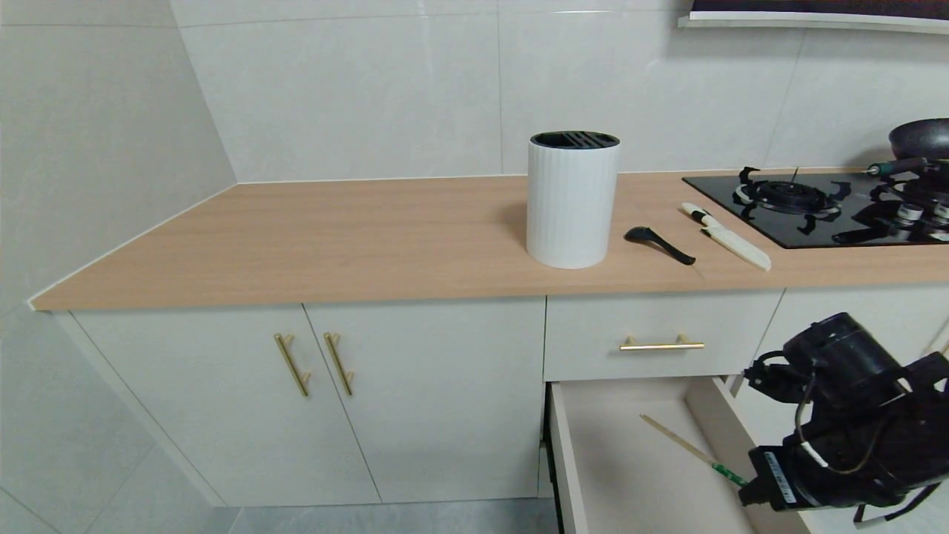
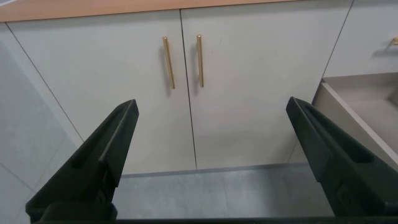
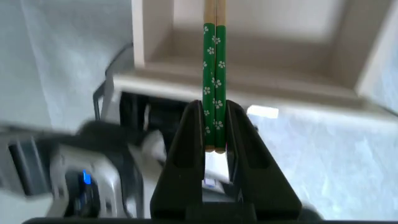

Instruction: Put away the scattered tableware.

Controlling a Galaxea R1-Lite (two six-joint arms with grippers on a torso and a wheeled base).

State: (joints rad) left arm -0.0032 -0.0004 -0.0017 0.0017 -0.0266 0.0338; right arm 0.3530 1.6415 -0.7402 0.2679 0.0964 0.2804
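**Counter:** one holder [image 1: 572,200], one spoon [image 1: 658,243], one knife [image 1: 726,236]. **Far right:** one hob [image 1: 786,228] with two burners [image 1: 787,196] and one pan [image 1: 919,137]. **Near right:** two chopsticks [image 3: 209,74], side by side. **Cabinet front:** two doors [image 1: 437,400]; two drawers [image 1: 660,326], one shut and one open; three handles [image 1: 661,345].

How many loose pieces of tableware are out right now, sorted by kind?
chopsticks: 2, held in the right gripper
white knife: 1, on the countertop
black spoon: 1, on the countertop
Total: 4
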